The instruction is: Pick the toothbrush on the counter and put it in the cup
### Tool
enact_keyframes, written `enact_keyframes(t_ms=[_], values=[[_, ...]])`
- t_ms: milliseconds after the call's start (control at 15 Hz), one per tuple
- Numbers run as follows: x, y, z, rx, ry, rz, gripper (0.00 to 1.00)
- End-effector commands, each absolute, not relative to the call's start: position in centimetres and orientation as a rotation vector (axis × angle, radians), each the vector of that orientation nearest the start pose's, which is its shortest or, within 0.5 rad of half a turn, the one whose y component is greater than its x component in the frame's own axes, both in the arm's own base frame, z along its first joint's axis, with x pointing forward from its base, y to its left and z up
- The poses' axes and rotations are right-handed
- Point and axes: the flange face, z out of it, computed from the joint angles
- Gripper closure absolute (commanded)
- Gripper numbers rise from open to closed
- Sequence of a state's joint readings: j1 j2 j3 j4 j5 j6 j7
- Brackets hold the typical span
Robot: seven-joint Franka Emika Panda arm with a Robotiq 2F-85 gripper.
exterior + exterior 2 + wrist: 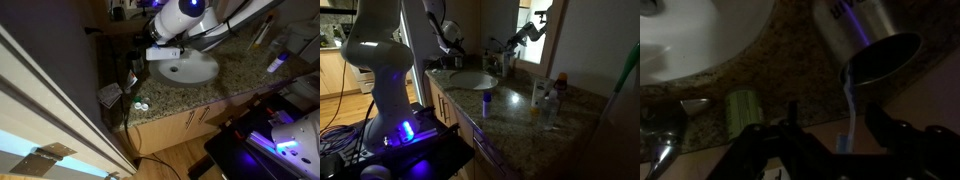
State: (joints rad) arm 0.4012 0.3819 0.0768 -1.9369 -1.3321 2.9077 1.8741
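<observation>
dim room, a speckled granite tabletop (pixel 790 75) around a white sink (pixel 700 35). in the wrist view the claw (pixel 835 135) is released, its dark fingers spread either side of the pale toothbrush (pixel 848 105) without touching it. the toothbrush's far end reaches the mouth of the metal cup (pixel 875 50). a small green object (pixel 740 105) lies near the sink.

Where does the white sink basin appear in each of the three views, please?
In an exterior view: sink basin just right of centre, upper half.
In an exterior view: just left of centre, upper half.
Wrist view: upper left corner.
Shared landmark: speckled counter around it.
</observation>
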Motion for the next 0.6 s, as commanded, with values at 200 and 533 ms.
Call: enact_keyframes(t_ms=[200,533], values=[[51.0,35.1,32.7,-2.761,0.300,-0.694,0.00],[51.5,36.4,33.5,-2.720,0.322,-0.654,0.00]])
